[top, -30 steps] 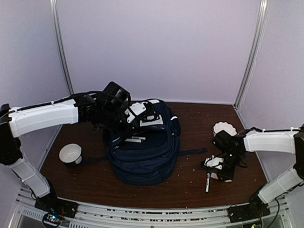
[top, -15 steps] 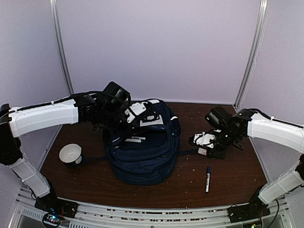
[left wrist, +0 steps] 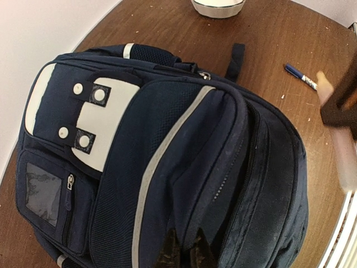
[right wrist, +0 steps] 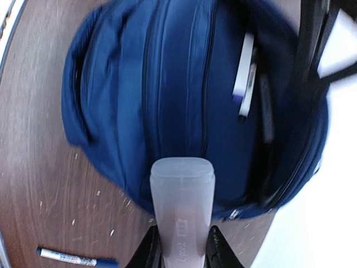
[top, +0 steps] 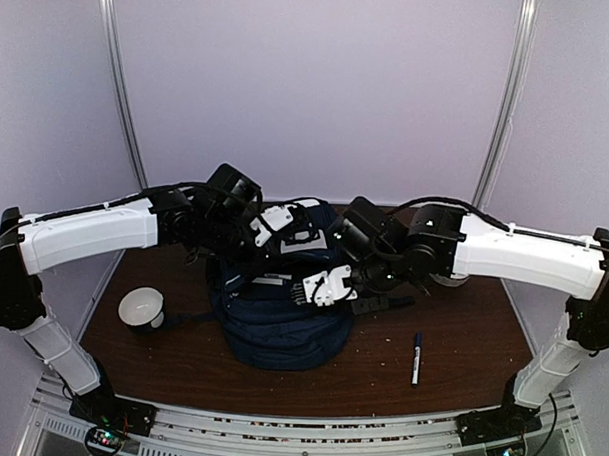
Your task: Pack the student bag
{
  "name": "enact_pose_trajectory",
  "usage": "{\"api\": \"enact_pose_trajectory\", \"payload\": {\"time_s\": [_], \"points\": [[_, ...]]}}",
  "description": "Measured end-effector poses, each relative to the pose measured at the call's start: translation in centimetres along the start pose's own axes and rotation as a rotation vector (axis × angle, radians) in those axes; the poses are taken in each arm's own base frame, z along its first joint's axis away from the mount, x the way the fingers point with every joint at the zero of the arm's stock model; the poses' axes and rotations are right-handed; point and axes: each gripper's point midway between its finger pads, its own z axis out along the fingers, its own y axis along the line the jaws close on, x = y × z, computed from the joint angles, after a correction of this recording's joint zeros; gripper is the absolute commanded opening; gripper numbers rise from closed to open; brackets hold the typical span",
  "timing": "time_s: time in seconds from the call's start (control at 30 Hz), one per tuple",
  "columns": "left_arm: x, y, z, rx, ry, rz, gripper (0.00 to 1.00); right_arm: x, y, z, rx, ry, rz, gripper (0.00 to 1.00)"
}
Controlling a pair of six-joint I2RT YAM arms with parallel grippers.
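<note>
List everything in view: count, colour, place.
bag: one, navy with white patches, table centre, open
bowls: two, white; one left of bag, other at far right behind the right arm
loose pen: one, blue cap, on table right of bag
packed pen: at least one, white, inside bag
case: one, translucent, held over bag
table: one, brown
left hand: shut on bag's edge
right hand: shut on case

place: robot lab test cell | walls: plain pale panels between metal posts | bench: brown wooden table | front: slotted aluminium rail carrying bolted left arm base, right arm base
</note>
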Motion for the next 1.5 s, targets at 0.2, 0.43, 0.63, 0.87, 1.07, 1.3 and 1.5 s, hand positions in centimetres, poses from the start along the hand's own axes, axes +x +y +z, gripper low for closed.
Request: {"api": "enact_pose_trajectory", "payload": {"time_s": [0.2, 0.43, 0.63, 0.87, 1.07, 1.3, 1.5], "points": [[0.0, -0.5, 0.2, 0.031, -0.002, -0.015, 0.00, -5.5, 0.1, 1.4, 0.074, -0.043, -0.123, 0.08], [0.0, -0.8, 0.2, 0.049, -0.004, -0.025, 0.00, -6.9, -0.9, 5.4, 0.196, 0.018, -0.199, 0.09], [0.0, -1.0, 0.1, 0.058, -0.005, -0.028, 0.00, -7.7, -3.0, 5.8, 0.316, 0.019, -0.201, 0.13], [0.0, -1.0, 0.1, 0.061, -0.004, -0.030, 0.00, -7.3, -2.9, 8.1, 0.372, 0.056, -0.213, 0.41], [0.0, -1.0, 0.1, 0.061, -0.003, -0.030, 0.00, -7.3, -2.9, 8.3, 0.385, 0.056, -0.189, 0.47], [0.0, -1.0, 0.1, 0.062, -0.003, -0.030, 0.00, -7.4, -2.0, 5.7, 0.340, 0.007, -0.127, 0.46], [0.0, -1.0, 0.1, 0.061, -0.003, -0.030, 0.00, -7.7, -0.8, 3.3, 0.243, -0.058, -0.056, 0.22]]}}
